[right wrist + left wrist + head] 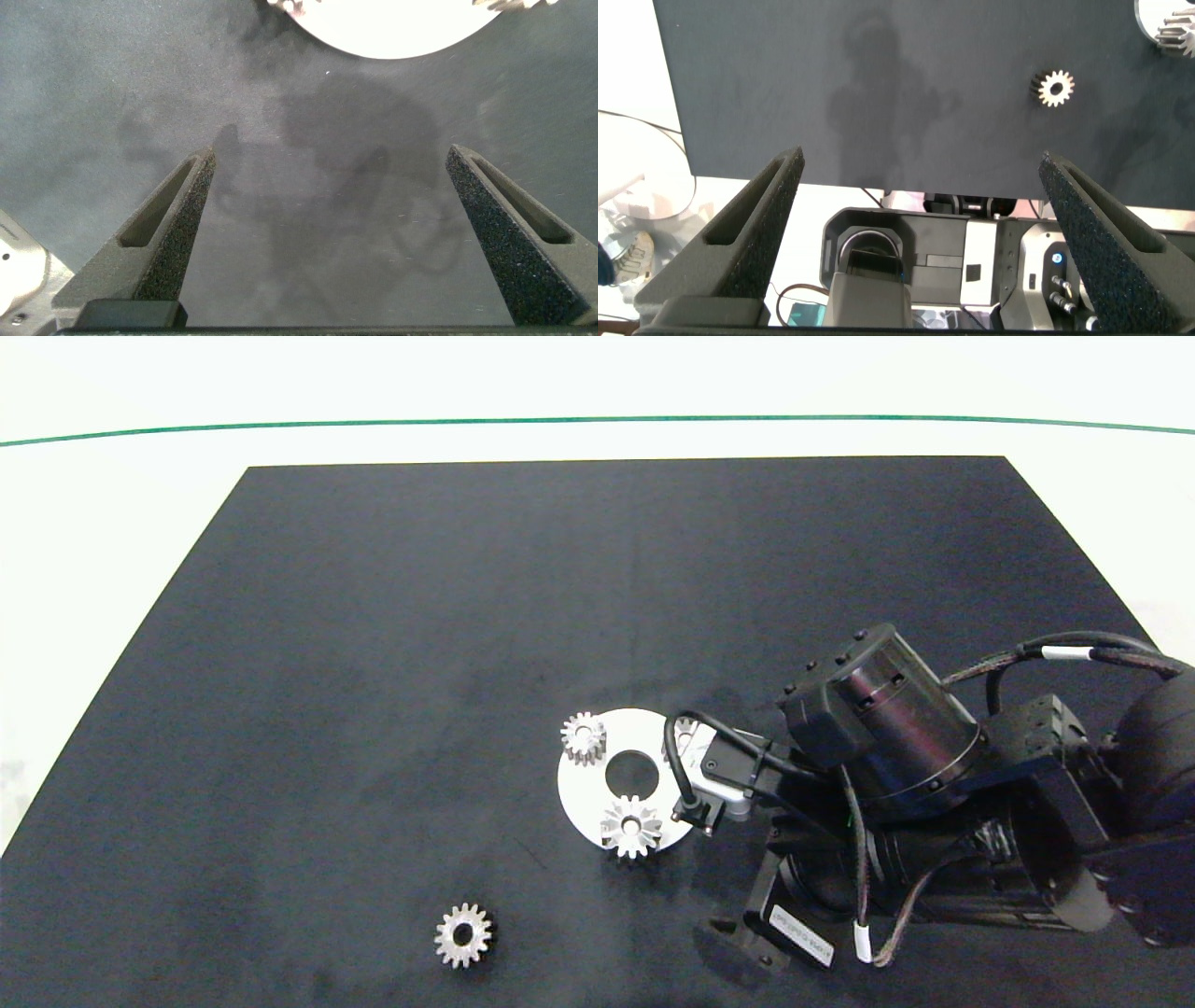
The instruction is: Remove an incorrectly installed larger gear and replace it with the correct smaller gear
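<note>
Right hand (329, 154) is low over the mat (373, 663), fingers spread wide with nothing between them, just bare mat under the gap. The disc (583, 793) lies right ahead of those fingers, so this looks like a line-up for the pull, not a grasp yet.

The larger gear (632, 826), the star-toothed one, sits on the disc's rim nearest the robot, close in front of the right hand. That open spread makes sense: those long teeth need a wide hand to get either side of them.

A small gear (583, 737) sits on the disc's far side from the hand, and another one is mostly hidden under the right wrist. They seem to belong there.

The smaller gear (463, 935) lies flat and loose on the mat, well apart from the right hand, past the disc toward the left arm's side. It appears to be waiting as the replacement, kept clear of the removal.

Left hand (920, 157) hangs back off the mat's edge over the desk (93, 523), fingers wide apart and holding nothing, with the smaller gear out ahead of it. It seems parked out of the way.
</note>
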You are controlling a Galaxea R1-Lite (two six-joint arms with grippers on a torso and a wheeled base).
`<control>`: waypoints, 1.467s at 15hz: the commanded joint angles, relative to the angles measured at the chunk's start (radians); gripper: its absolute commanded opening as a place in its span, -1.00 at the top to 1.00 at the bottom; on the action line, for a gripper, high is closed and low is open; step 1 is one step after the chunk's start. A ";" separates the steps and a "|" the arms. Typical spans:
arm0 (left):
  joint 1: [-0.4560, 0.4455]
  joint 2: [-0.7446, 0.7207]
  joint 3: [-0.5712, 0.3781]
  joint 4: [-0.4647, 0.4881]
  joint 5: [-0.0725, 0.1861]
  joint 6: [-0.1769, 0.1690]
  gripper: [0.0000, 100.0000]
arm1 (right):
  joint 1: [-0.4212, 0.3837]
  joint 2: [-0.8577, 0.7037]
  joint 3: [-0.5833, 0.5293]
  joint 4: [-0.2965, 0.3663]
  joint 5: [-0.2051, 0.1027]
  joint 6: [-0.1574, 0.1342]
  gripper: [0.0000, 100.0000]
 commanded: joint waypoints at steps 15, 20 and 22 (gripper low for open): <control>0.003 -0.017 -0.009 0.008 0.002 -0.002 -1.00 | 0.052 0.223 -0.449 0.295 0.024 -0.141 -1.00; 0.003 -0.024 -0.009 0.008 0.002 -0.002 -1.00 | 0.057 0.254 -0.453 0.236 0.029 -0.142 -1.00; 0.003 -0.025 -0.009 0.008 0.002 -0.002 -1.00 | 0.058 0.266 -0.455 0.235 0.030 -0.144 -1.00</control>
